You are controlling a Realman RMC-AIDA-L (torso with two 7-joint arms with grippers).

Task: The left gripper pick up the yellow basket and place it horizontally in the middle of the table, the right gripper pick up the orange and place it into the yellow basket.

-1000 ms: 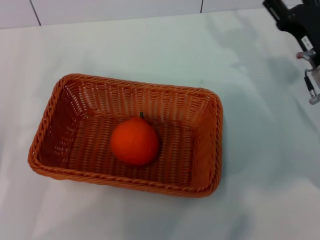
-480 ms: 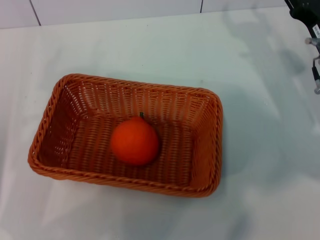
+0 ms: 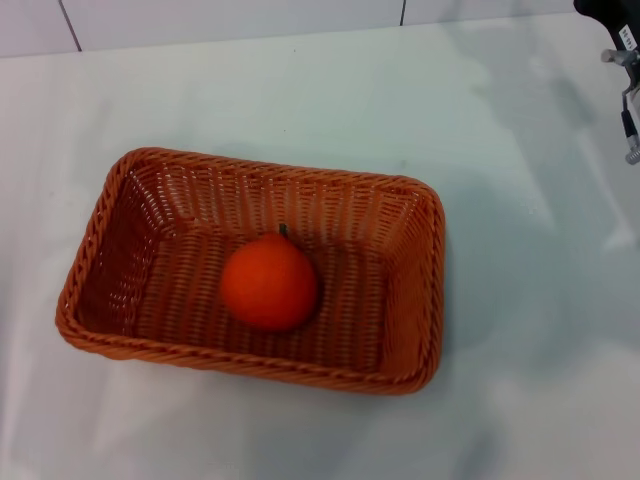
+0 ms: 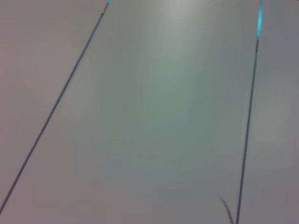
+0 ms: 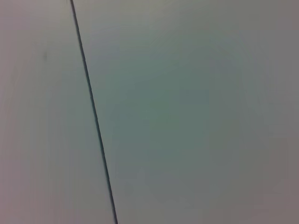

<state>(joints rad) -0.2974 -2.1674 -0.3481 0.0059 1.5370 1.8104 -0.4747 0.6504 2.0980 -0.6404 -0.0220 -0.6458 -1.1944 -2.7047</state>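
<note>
Orange-brown basket (image 3: 250,270) lying flat mid-table (image 3: 300,90), orange (image 3: 269,283) resting inside at its centre. Both placements apparently done. Right gripper (image 3: 615,30) far up-right of basket, grip impossible to tell; left gripper unseen.

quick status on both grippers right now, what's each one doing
Left gripper: not in view in any picture.
Right gripper: at the far right corner of the head view, well away from the orange in the orange-brown basket.

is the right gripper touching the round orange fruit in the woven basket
Apart. The head view shows the right gripper at the far right corner, with bare white table between it and the round orange fruit sitting inside the orange-brown woven basket.
</note>
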